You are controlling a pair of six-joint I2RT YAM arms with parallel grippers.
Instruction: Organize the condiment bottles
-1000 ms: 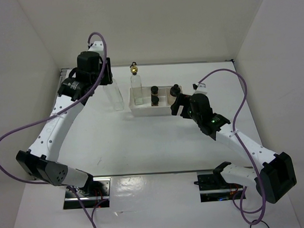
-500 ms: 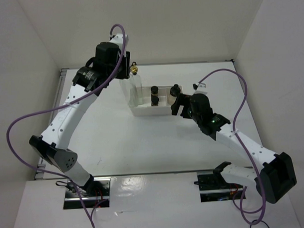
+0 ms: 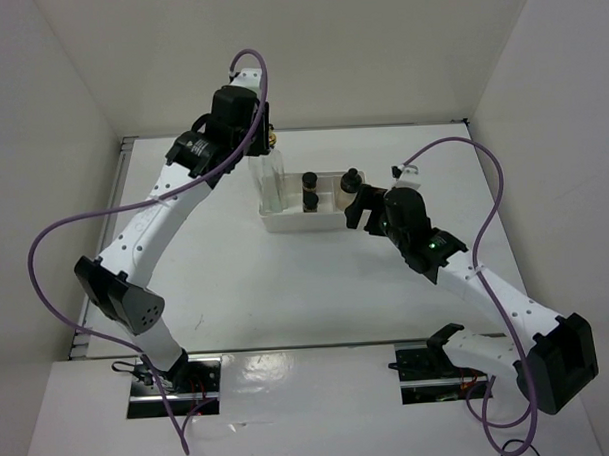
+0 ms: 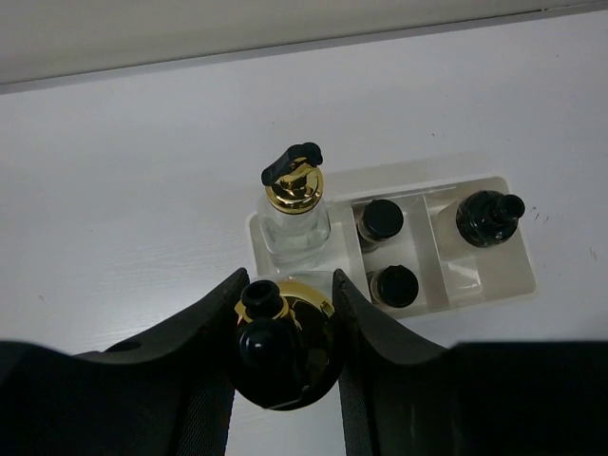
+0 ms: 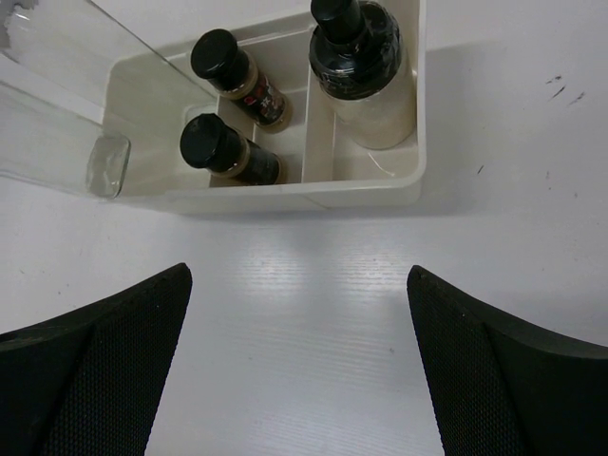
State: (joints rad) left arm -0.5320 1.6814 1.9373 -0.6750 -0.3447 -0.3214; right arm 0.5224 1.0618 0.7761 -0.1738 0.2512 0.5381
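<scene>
Left tool (image 4: 285,318) grips an upright bottle (image 4: 283,347) at lower centre. The free left slot of the tray (image 4: 494,285) lies just above it in frame, beside the second bottle (image 4: 294,195). Right tool (image 5: 299,370) gapes empty.

Tray (image 3: 299,224) stands on the table (image 3: 287,299) towards the far side, its length running left to right.

Left compartment: first tall bottle (image 4: 294,204) at the far end. The second tall bottle (image 4: 282,332) is directly before it, over the near end, between the fingers of the left gripper (image 4: 285,294). Its base is clear of the tray floor.

Middle compartment: far small jar (image 4: 381,219) directly behind near small jar (image 4: 395,285).

Right compartment: larger jar (image 4: 484,218) at the far end.

Right gripper (image 5: 298,285) lies near the right end of the tray, on its near side and apart from it.
</scene>
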